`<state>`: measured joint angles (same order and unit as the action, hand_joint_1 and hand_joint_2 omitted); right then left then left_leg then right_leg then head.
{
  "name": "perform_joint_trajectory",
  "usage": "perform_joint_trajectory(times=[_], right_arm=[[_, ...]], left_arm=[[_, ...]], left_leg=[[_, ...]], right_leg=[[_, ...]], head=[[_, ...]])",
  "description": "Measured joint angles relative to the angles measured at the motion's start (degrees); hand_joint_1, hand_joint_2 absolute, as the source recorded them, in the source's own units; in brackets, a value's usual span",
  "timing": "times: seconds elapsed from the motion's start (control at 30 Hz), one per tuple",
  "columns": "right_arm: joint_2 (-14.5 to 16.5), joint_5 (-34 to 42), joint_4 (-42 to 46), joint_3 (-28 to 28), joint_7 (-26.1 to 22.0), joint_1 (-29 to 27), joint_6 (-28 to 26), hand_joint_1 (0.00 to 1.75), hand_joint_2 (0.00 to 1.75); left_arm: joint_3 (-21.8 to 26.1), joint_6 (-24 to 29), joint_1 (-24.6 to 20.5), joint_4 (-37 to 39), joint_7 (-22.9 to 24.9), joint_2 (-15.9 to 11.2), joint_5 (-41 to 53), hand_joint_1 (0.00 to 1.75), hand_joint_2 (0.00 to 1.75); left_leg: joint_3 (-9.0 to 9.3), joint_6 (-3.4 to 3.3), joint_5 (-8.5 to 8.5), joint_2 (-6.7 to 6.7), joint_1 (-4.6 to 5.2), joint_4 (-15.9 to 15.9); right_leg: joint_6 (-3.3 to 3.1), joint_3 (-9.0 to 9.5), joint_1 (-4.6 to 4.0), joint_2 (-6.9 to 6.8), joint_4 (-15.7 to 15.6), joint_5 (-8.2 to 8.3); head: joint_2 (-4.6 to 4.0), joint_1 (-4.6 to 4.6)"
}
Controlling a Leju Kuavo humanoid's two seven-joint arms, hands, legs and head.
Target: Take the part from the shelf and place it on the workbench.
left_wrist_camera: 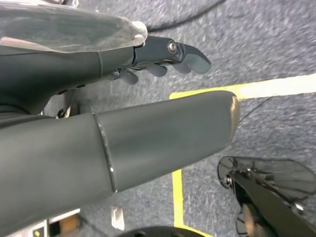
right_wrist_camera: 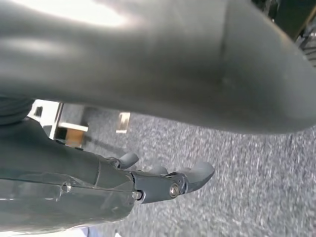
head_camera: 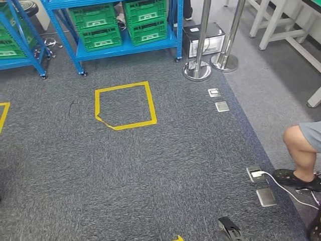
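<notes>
A blue shelf (head_camera: 125, 49) on castors stands at the far side of the grey carpet, with four green crates (head_camera: 96, 27) on its lowest level. What lies inside the crates is hidden. My left hand (left_wrist_camera: 168, 133) hangs above the carpet with its thumb and dark fingers (left_wrist_camera: 175, 54) stretched out and apart, holding nothing. My right hand (right_wrist_camera: 186, 64) also hangs over the carpet, with its fingers (right_wrist_camera: 178, 182) extended and nothing between them. A white-framed table (head_camera: 287, 25) stands at the far right.
A yellow tape square (head_camera: 125, 105) marks the carpet in front of the shelf. Two steel posts (head_camera: 196, 69) and a dark box (head_camera: 204, 40) stand right of it. Floor sockets (head_camera: 214, 92) and a white cable (head_camera: 287, 191) lie along the right. A person's leg (head_camera: 303, 150) is at the right edge.
</notes>
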<state>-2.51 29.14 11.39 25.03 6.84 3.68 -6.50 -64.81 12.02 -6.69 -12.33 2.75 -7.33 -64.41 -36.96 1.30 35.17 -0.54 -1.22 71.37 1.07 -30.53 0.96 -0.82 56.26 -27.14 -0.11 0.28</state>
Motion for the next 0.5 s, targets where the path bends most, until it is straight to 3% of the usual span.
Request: perform_joint_trajectory(times=[0.03, 0.07, 0.1, 0.17, 0.23, 0.3, 0.33, 0.4, 0.43, 0.5], right_arm=[[0.0, 0.0, 0.0, 0.0, 0.0, 0.0, 0.0, 0.0, 0.0], [0.0, 0.0, 0.0, 0.0, 0.0, 0.0, 0.0, 0.0, 0.0], [0.0, 0.0, 0.0, 0.0, 0.0, 0.0, 0.0, 0.0, 0.0], [0.0, 0.0, 0.0, 0.0, 0.0, 0.1, 0.0, 0.0, 0.0], [0.0, 0.0, 0.0, 0.0, 0.0, 0.1, 0.0, 0.0, 0.0], [0.0, 0.0, 0.0, 0.0, 0.0, 0.2, 0.0, 0.0, 0.0], [0.0, 0.0, 0.0, 0.0, 0.0, 0.2, 0.0, 0.0, 0.0], [0.0, 0.0, 0.1, 0.0, 0.0, 0.2, 0.1, 0.0, 0.0], [0.0, 0.0, 0.1, 0.0, 0.0, 0.2, 0.2, 0.0, 0.0], [-0.1, 0.0, 0.0, 0.0, 0.0, 0.2, 0.2, 0.0, 0.0]], left_arm=[[0.0, 0.0, 0.1, 0.0, 0.0, 0.0, 0.0, 0.0, 0.0], [0.0, 0.0, 0.2, 0.0, 0.0, 0.0, 0.0, 0.0, 0.0], [0.0, 0.0, 0.2, 0.0, 0.0, 0.0, 0.0, 0.0, 0.0], [0.0, 0.0, 0.1, 0.0, 0.0, 0.0, 0.0, 0.0, 0.0], [0.0, 0.0, -0.1, 0.0, 0.0, -0.2, 0.0, 0.0, 0.0], [0.0, 0.0, -0.1, 0.0, 0.0, -0.3, 0.0, 0.0, 0.0], [0.0, 0.0, 0.0, 0.0, 0.0, -0.3, 0.0, 0.0, 0.0], [0.0, 0.0, 0.1, 0.0, 0.0, -0.2, 0.0, 0.0, 0.0], [0.0, 0.0, 0.0, 0.0, 0.0, -0.1, 0.0, 0.0, 0.0], [0.0, 0.0, 0.0, 0.0, 0.0, 0.0, 0.0, 0.0, 0.0]], left_leg=[[-0.6, -0.31, -0.3, 0.02, 0.14, 0.9], [0.02, -0.75, -1.77, 0.11, 0.4, -0.8], [1.63, -1.25, -3.87, 0.4, 0.77, -4.3], [5.47, -2.28, -7.39, 2.25, 1.84, -12.7], [6.92, -2.74, -8.35, 3.22, 2.58, -16.4], [6.95, -2.92, -8.68, 2.21, 2.48, -17.0], [7.2, -3.08, -8.96, 1.76, 2.28, -17.5], [7.73, -3.43, -9.56, 0.98, 1.82, -18.4], [7.81, -3.53, -9.65, 0.58, 1.82, -18.5], [7.82, -3.6, -9.66, -0.5, 1.77, -18.5]], right_leg=[[-0.13, 0.06, -0.24, -0.44, 0.0, -0.07], [-0.25, 0.19, -0.43, -0.88, 0.0, -0.15], [-0.33, 0.38, -0.54, -1.29, 0.0, -0.24], [-0.3, 0.71, -0.7, -2.14, 0.0, -0.47], [-0.04, 0.82, -0.77, -2.96, 0.0, -0.66], [0.41, 0.98, -0.81, -3.7, -0.2, -0.78], [0.69, 0.97, -0.81, -3.43, 0.2, -1.12], [1.23, -0.53, -0.76, -1.62, 3.9, -3.49], [1.44, -2.15, -0.64, -0.48, 7.6, -5.38], [1.8, -5.74, -0.47, 0.46, 15.0, -8.29]], head=[[0.0, 0.0], [0.0, 0.01], [0.0, 0.01], [0.0, -0.01], [0.0, 0.03], [0.0, 0.07], [0.0, 0.11], [0.0, 0.36], [0.0, 0.58], [0.0, 0.93]])
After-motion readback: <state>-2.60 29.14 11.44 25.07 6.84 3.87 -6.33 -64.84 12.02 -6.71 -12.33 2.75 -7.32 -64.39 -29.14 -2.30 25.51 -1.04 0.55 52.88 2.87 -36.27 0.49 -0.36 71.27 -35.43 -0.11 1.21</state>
